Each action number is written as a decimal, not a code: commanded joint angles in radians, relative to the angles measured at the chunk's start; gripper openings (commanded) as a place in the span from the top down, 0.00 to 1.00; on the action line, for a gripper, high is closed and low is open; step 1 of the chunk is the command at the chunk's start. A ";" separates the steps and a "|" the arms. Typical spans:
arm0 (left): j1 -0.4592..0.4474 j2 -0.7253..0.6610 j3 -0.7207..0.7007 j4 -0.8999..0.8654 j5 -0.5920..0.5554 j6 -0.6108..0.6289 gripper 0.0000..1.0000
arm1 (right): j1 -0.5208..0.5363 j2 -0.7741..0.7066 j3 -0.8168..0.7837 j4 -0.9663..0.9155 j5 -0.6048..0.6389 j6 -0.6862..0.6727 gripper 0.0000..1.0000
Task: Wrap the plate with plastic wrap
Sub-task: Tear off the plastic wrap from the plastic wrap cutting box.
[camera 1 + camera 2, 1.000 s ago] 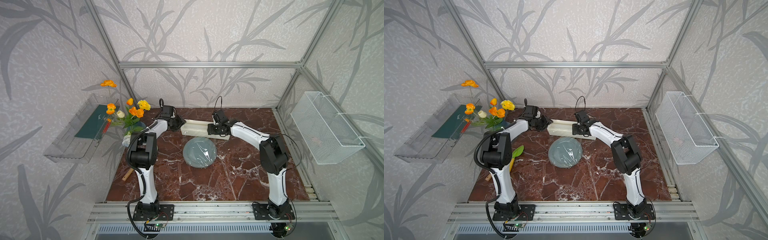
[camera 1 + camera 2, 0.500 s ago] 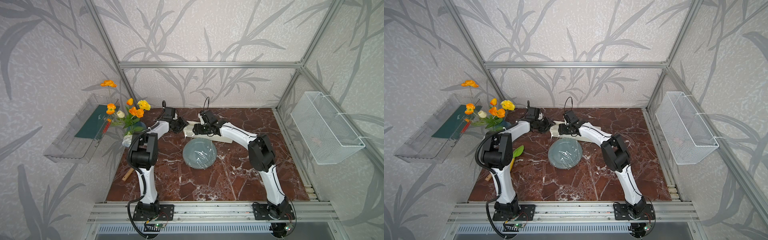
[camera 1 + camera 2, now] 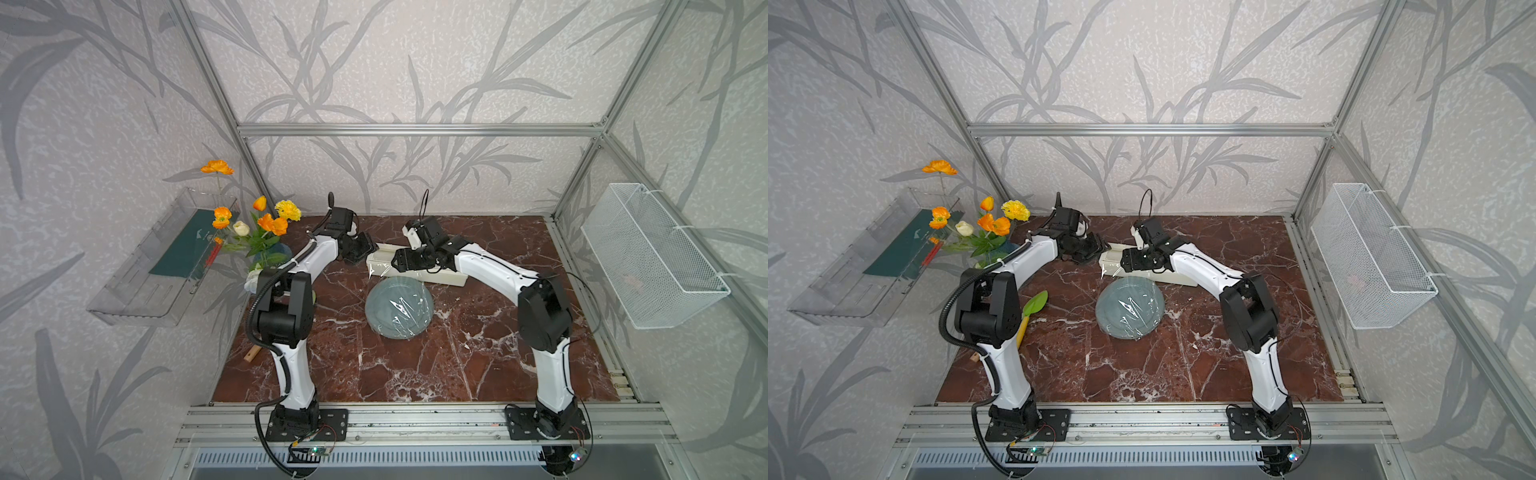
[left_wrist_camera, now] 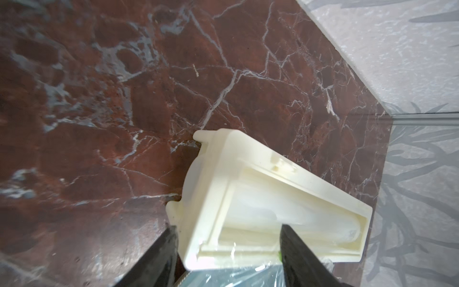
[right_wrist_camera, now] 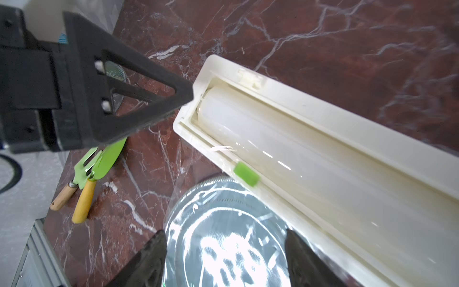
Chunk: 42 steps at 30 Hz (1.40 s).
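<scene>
Marble tabletop [image 3: 478, 357] fills both top views, with the plate [image 3: 374, 309] near its middle and the plastic wrap [image 3: 405, 311] lying crinkled over it. Just behind the plate lies the dispenser box [image 3: 442, 277]. Your left gripper [image 3: 368, 249] sits at the box end on its own side, and your right gripper [image 3: 395, 262] hangs over the box's front edge.

In the left wrist view, the left fingers [image 4: 164, 251] are spread with the box end between them, clamping nothing.

In the right wrist view, your right fingers [image 5: 303, 256] stand wide apart above the wrapped plate, empty. The green tab [image 5: 246, 174] rests on the box's front rail, and two garden tools [image 5: 99, 164] lie on the marble apart from the plate.
</scene>
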 commanded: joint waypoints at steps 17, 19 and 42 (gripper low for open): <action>-0.248 0.063 0.201 -0.301 -0.387 0.274 0.31 | -0.233 -0.169 -0.322 -0.040 0.278 -0.101 0.22; -0.254 0.091 0.237 -0.328 -0.395 0.279 0.31 | -0.234 -0.151 -0.301 -0.062 0.274 -0.105 0.22; -0.284 0.231 0.375 -0.466 -0.527 0.270 0.37 | -0.241 -0.093 -0.317 -0.036 0.271 -0.109 0.21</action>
